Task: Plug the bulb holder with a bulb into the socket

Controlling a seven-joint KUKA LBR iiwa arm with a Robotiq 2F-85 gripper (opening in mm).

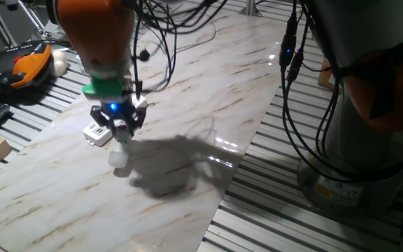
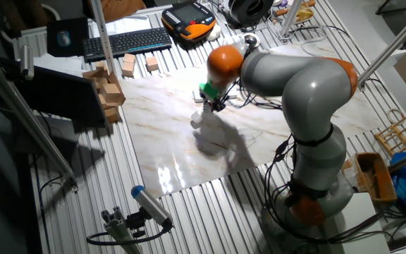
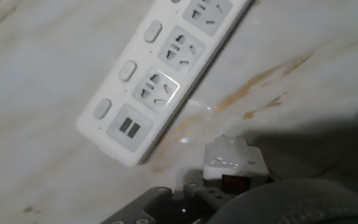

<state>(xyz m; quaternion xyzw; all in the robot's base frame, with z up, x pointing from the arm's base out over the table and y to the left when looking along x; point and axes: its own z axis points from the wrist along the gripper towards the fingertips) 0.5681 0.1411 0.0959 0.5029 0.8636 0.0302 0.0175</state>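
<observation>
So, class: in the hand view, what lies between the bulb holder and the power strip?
Nothing but bare marble tabletop with a glare spot; the bulb holder sits just apart from the power strip.

Lighting, as I read it from my station: dim room overall, marble tabletop (image 1: 208, 91) the brightest surface. Glare: white streaks on the marble near its front edge in both fixed views; a small hot spot on the socket (image 3: 160, 74) in the hand view. Shadows: broad, dark patch beneath the arm (image 2: 287, 77). Blur: both fixed views soft and grainy; hand view's lower edge dark, out of focus.
</observation>
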